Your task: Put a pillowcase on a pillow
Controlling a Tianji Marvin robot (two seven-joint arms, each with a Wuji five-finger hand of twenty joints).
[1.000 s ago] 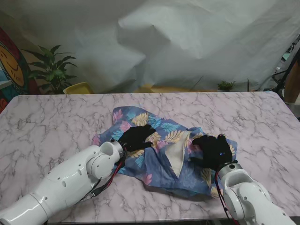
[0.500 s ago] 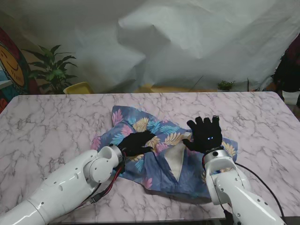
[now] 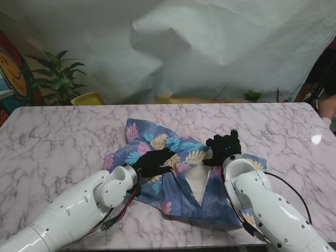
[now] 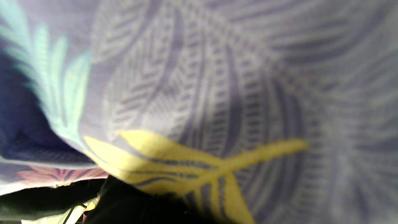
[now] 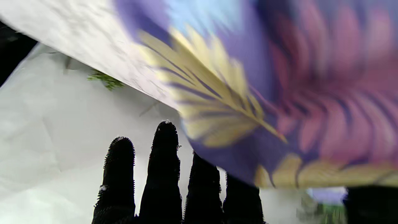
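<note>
The leaf-print pillowcase point(image 3: 173, 163) lies rumpled on the marble worktop point(image 3: 63, 136), the white pillow point(image 3: 197, 181) showing through its mouth nearest me. The left hand point(image 3: 155, 161) rests on the cloth; whether its fingers pinch it I cannot tell. The right hand point(image 3: 224, 148) is raised at the opening, fingers point(image 5: 163, 174) bent forward, holding nothing (the cloth hangs beside them). It should probably take the hem first while the left pins the pillow.

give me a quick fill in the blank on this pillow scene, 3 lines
The pillowcase is printed with colourful ____.
The white pillow shows through a gap between the two ____.
The table has a ____ pattern.

Missing words: leaves; hands; marble
</note>
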